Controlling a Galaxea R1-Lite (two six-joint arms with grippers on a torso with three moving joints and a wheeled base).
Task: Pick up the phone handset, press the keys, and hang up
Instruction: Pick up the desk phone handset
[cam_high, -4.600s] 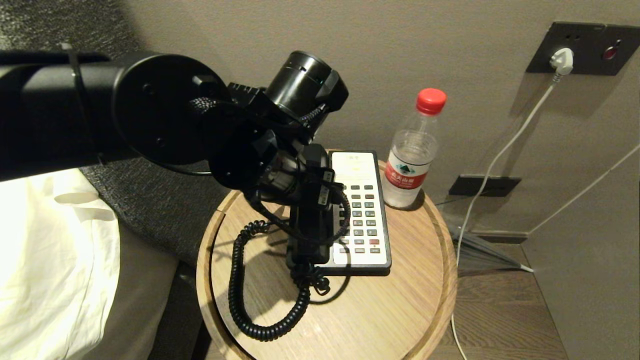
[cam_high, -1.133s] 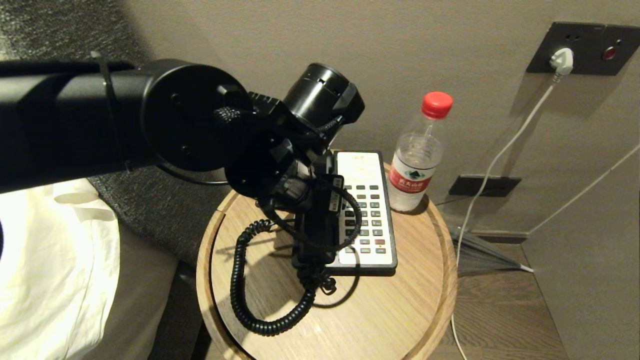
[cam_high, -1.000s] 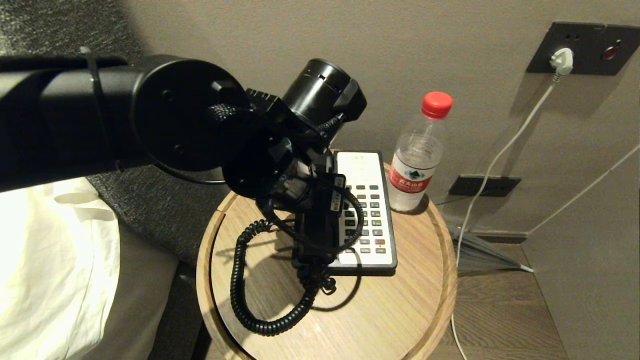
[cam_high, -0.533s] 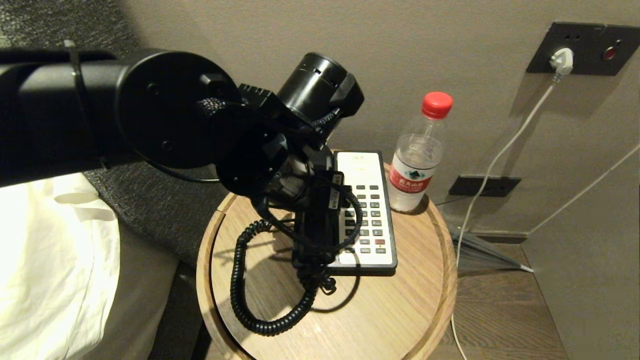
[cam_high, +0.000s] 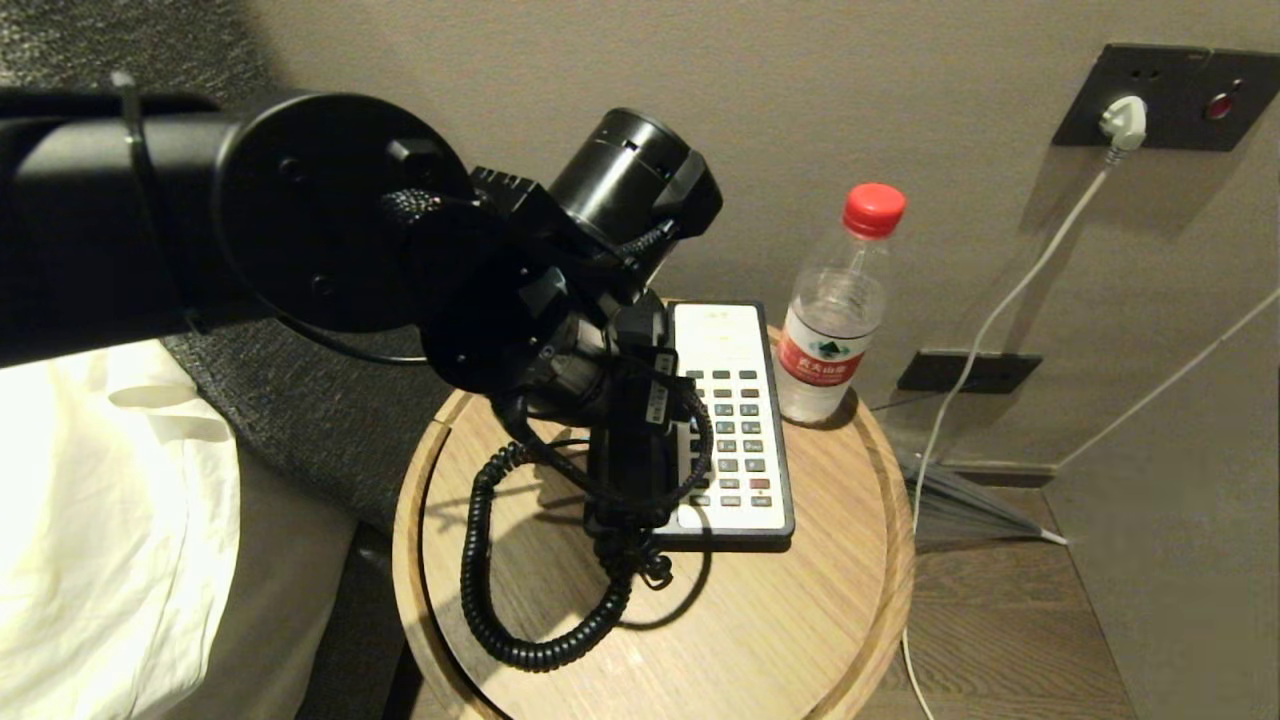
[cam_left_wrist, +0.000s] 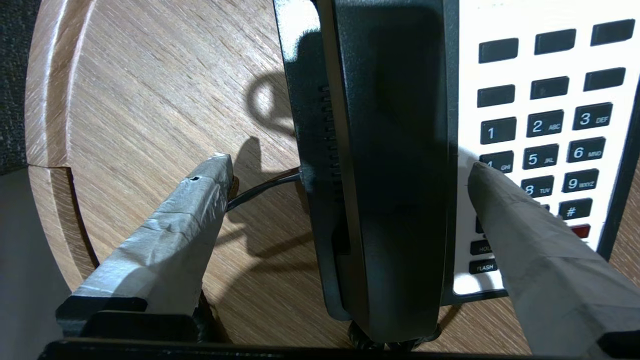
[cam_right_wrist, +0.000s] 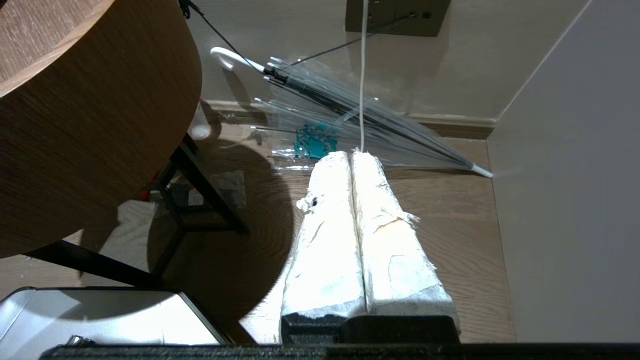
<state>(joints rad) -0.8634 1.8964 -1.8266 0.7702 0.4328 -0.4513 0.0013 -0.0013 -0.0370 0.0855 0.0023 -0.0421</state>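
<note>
Long, glossy black plastic phone handset (cam_left_wrist: 395, 165) lying in its cradle along the left side of the white-faced, black-edged phone base (cam_high: 735, 420), coiled black cord (cam_high: 500, 600) looping from its near end over the round wooden table (cam_high: 780, 640). Unchanged in place since a second ago; black arm above shifted slightly leftward. Left gripper (cam_left_wrist: 350, 175) now spread wide, released, straddling the handset: one tape-wrapped finger (cam_left_wrist: 175, 235) over bare wood, the other over the keypad (cam_left_wrist: 550, 145), neither touching the handset. Right gripper (cam_right_wrist: 352, 165) clenched, parked low beside the table near a clear folded umbrella (cam_right_wrist: 350, 120).
</note>
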